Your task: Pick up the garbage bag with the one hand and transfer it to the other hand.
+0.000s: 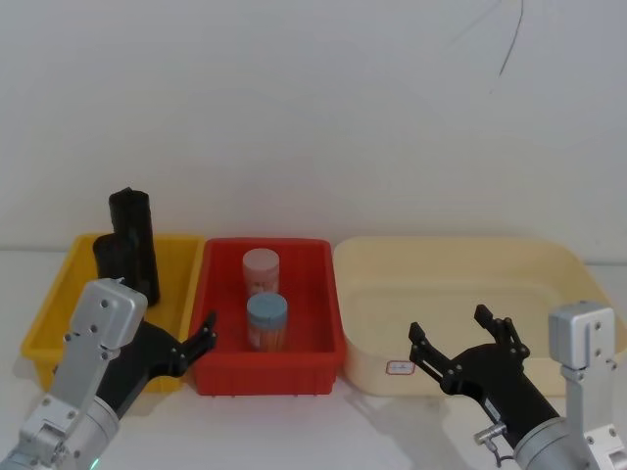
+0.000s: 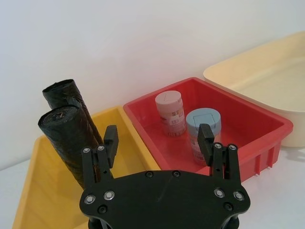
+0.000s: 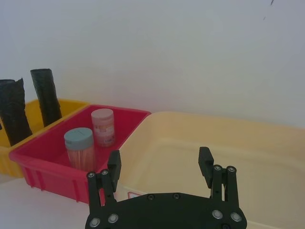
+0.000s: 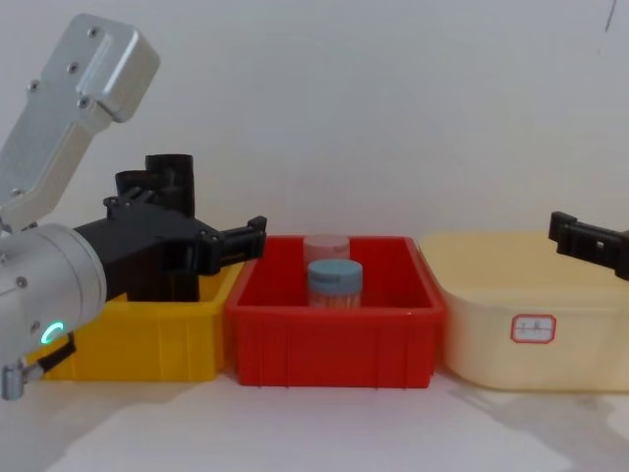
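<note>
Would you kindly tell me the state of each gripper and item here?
Left black two-finger gripper: fingers open, holding nothing.
Right black two-finger gripper: fingers open, holding nothing.
Nearer matte black rolled garbage bag: standing in yellow bin, ungrasped.
Farther matte black roll: standing, ungrasped.
Pink-lidded jar: upright, capped.
Blue-lidded jar: upright, capped.

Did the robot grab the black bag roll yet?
Nothing is done yet: both black rolls stand in the yellow bin. Right now the left gripper is open near them, holding nothing. Still left: grab one and pass it to the open right gripper.
</note>
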Action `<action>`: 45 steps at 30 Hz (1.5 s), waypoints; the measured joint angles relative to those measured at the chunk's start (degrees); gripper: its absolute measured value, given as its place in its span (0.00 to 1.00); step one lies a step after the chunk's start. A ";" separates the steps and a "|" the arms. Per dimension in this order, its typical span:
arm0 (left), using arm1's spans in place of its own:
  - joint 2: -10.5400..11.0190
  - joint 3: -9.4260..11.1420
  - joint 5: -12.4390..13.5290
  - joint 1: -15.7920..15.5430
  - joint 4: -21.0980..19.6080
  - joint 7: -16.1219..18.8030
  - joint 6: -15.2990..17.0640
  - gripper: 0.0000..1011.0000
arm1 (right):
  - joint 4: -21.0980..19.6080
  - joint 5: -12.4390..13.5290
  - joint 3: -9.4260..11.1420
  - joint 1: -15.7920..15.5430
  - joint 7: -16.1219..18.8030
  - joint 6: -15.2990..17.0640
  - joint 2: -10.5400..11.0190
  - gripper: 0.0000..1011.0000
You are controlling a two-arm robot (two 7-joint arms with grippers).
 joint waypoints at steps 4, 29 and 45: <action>0.00 0.00 0.00 0.00 0.00 0.00 0.00 0.99 | 0.00 0.00 0.00 0.00 0.00 0.00 0.00 0.99; 0.35 -0.82 0.19 -0.80 0.94 -1.17 -1.54 0.99 | 0.00 0.00 0.00 0.00 0.00 0.00 0.00 0.99; 2.66 -4.44 -1.08 0.58 1.96 -2.36 -2.88 0.99 | 0.00 0.00 0.00 0.00 0.00 0.00 0.00 0.99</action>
